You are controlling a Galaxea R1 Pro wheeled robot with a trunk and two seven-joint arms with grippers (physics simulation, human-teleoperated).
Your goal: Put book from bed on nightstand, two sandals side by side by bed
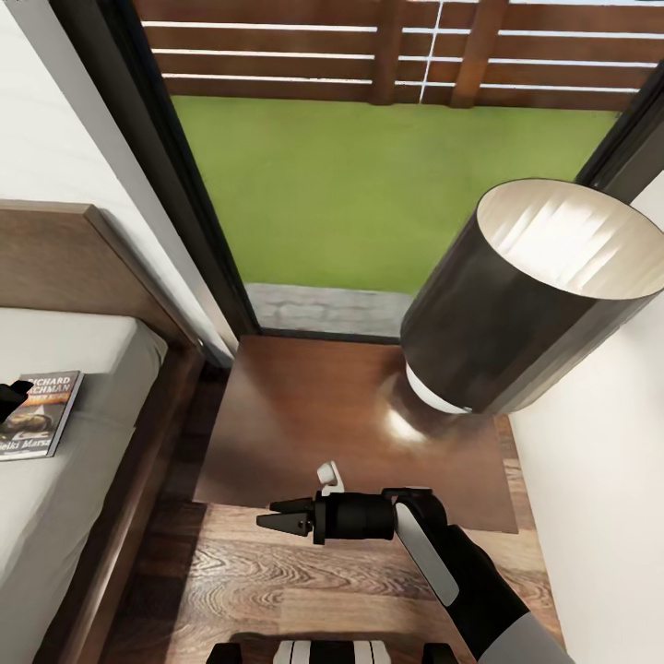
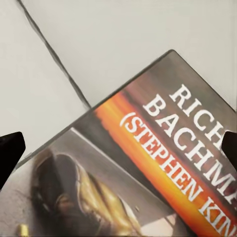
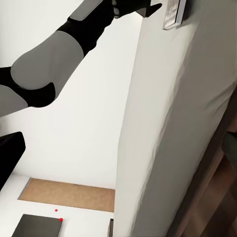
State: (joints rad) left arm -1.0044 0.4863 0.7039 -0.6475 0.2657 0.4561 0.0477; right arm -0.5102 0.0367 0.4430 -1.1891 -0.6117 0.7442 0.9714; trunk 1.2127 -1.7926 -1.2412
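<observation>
Book [image 1: 39, 414] lay on the bed [image 1: 55, 516] near its nightstand-side edge; left pincer [image 2: 118, 148] spread wide over it, empty; right pincer [image 1: 277, 518] wide open, idle; nightstand [image 1: 314, 415] bare of book; transfer pending.

Wood-plank floor [image 1: 304, 572], white wall [image 1: 599, 498], window [image 1: 369, 184], lamp [image 1: 526, 295]

Book [image 2: 148, 163] flat on pale mattress [image 2: 123, 39] — dark fingers [image 2: 10, 153] either side
</observation>
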